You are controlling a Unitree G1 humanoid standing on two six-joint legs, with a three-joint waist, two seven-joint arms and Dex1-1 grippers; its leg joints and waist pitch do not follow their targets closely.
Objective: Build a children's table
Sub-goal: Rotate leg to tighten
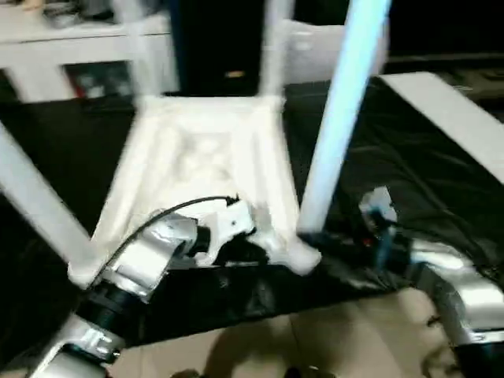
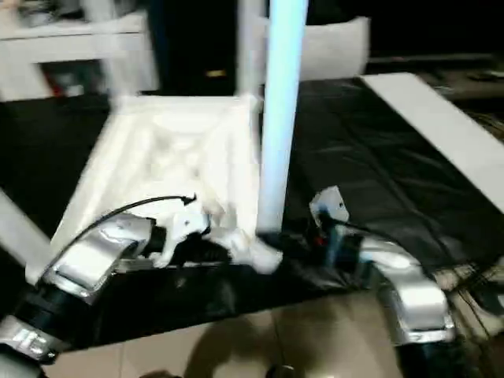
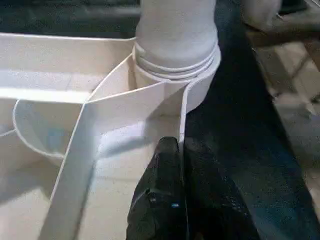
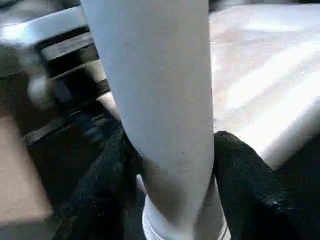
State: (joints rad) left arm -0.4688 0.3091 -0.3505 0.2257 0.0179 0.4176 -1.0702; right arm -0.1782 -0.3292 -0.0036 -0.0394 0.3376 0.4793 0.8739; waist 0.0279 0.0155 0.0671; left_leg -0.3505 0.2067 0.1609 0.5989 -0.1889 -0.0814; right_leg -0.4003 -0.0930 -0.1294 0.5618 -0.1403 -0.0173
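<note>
While the children's table [image 1: 201, 169] lies upside down on the black-covered work table [image 1: 409, 181], ribbed underside up, its legs stand up from the corner sockets: one at the near right corner [image 1: 340, 118], one at the near left corner leaning out to the left [image 1: 35, 201], and others at the far corners. The left gripper [image 3: 181, 165] is clenched on the thin near rim of the tabletop, one black finger [image 3: 162, 200] inside the rim and the other outside, just beside the near right socket [image 3: 192, 85]. The right gripper [image 4: 172, 165] grasps the near right leg low down, just above the socket, its black fingers [image 4: 250, 185] on either side of the tube.
</note>
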